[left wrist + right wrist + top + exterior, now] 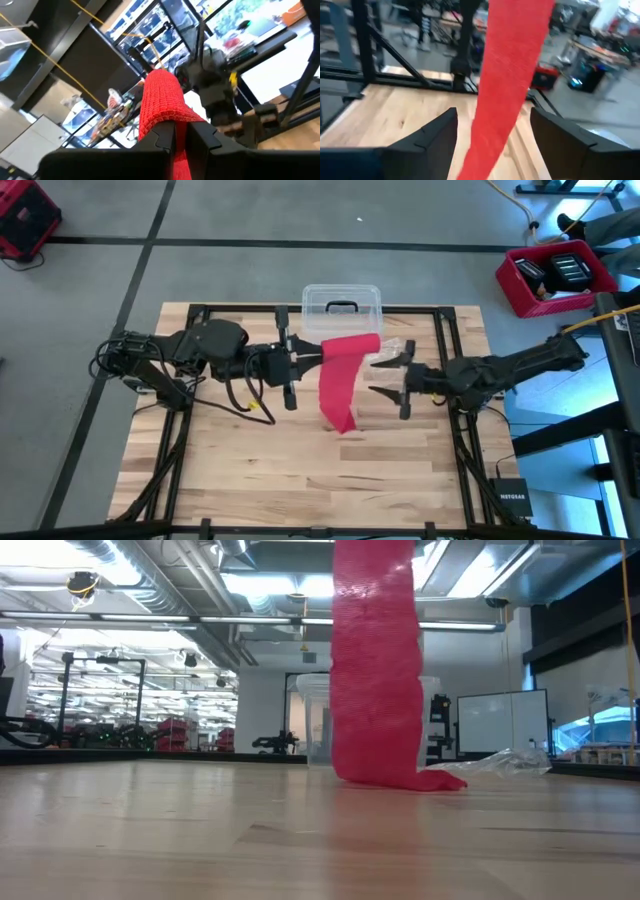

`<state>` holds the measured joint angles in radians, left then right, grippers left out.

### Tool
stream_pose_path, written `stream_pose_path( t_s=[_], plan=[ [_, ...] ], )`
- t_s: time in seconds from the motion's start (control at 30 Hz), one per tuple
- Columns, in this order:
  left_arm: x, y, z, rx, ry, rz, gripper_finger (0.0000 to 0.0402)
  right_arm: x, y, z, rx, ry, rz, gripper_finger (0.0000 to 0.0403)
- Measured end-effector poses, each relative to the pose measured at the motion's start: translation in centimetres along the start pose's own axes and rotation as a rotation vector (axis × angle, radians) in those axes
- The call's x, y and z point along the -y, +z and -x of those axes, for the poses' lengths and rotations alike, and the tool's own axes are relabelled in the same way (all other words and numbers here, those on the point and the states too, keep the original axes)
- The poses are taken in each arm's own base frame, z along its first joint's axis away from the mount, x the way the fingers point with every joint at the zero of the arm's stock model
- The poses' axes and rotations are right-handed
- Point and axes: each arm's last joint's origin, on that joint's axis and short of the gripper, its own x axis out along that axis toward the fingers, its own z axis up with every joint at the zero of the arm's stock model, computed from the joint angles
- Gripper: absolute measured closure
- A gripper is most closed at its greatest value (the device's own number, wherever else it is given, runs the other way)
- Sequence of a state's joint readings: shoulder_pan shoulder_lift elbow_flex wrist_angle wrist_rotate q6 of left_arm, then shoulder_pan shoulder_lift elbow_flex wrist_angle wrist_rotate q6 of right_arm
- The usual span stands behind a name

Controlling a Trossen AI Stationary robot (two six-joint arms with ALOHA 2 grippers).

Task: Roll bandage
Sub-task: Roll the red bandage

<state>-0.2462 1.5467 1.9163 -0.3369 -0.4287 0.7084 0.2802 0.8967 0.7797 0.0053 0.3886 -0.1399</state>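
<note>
The bright red bandage (345, 380) hangs as a long flat band from my left gripper (316, 358) down to the table. Its lower end (425, 780) lies crumpled on the wood. My left gripper (179, 126) is shut on the band's upper part and points level toward the table's right. My right gripper (388, 377) stands open just to the right of the band, facing it. In the right wrist view the bandage (512, 75) hangs ahead of the gap between the open fingers of my right gripper (494, 115); I see no touch. My left gripper pinches the bandage's upper part (176, 116) between its two fingers, coming level from the table's left. Beyond the fingertips the band arches over and hangs down. Its lower end (345, 420) rests on the table, and the hanging length looks slack.
A clear plastic box with a dark handle (342, 308) stands at the table's far edge behind the bandage. A crinkled clear wrapper (500, 762) lies on the table to the bandage's right. The near half of the wooden table (300, 480) is bare wood. A red crate (555, 275) sits on the floor.
</note>
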Motion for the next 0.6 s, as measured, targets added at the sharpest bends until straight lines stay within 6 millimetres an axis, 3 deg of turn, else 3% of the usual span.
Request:
stream_pose_path(
  t_s=[0.17,0.3,0.6],
  plan=[
    [-0.1,0.2,0.0,0.018,0.006,0.017,0.0384,1.2,-2.2,-1.3,0.067,0.003,-0.013,0.0150],
    [0.2,0.3,0.1,0.039,-0.025,0.028,0.0384,1.8,-2.2,-1.9,0.169,0.085,-0.063,0.0150],
    [0.2,0.4,0.1,0.053,-0.035,0.034,0.0384,0.8,-2.9,-5.0,0.201,0.175,-0.068,0.0150]
  ],
)
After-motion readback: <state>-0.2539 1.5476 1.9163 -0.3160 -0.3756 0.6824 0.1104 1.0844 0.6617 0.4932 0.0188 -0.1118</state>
